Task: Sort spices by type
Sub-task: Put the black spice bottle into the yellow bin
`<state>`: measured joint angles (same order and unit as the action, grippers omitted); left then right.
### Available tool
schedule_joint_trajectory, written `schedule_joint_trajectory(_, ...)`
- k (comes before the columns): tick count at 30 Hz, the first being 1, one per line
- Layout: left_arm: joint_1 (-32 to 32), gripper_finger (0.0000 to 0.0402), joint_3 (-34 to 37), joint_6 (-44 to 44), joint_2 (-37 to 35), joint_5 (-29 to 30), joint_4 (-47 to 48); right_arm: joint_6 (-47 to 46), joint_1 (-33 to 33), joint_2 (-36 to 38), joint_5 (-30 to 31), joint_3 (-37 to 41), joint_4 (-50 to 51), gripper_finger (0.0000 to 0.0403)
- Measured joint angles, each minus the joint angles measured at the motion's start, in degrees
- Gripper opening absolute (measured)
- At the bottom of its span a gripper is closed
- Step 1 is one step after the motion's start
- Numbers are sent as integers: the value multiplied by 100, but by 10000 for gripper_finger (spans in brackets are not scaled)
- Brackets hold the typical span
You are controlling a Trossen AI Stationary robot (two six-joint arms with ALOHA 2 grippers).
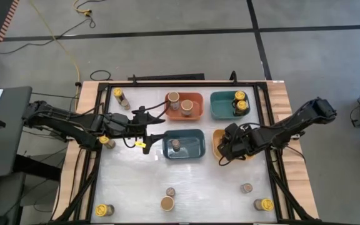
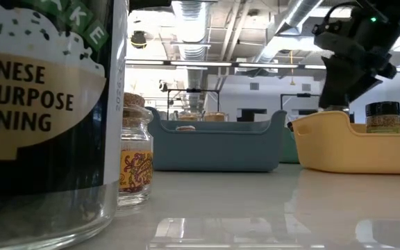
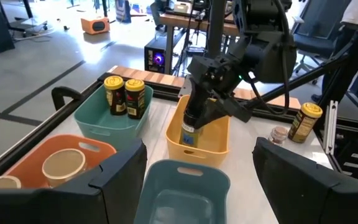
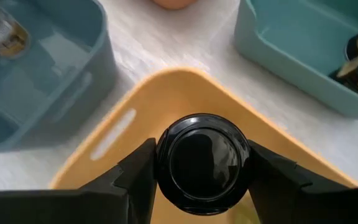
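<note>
Both wrist views show the right pincer (image 4: 202, 163) clamped on a dark-lidded jar (image 4: 202, 158) above the yellow bin (image 4: 104, 149).

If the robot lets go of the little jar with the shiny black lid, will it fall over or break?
Probably not far: the black-lidded round jar, held between the right gripper fingers, hangs just over the yellow plastic bin. Being tall and narrow, it might tip against a wall. If glass, as it seems, it could chip.

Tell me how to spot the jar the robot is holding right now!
Find the yellow bin on the table's right side, beside the blue bin. The right gripper holds the dark-lidded jar over it. It is the only jar between robot fingers.
</note>
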<state>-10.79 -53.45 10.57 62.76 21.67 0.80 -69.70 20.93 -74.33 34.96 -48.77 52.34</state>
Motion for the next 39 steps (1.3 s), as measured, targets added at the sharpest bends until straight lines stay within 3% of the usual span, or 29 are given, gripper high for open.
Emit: schedule_joint_trajectory(39, -1, 280, 2, 186, 2, -5, 36, -79, 284, -2, -4, 79, 162, 246)
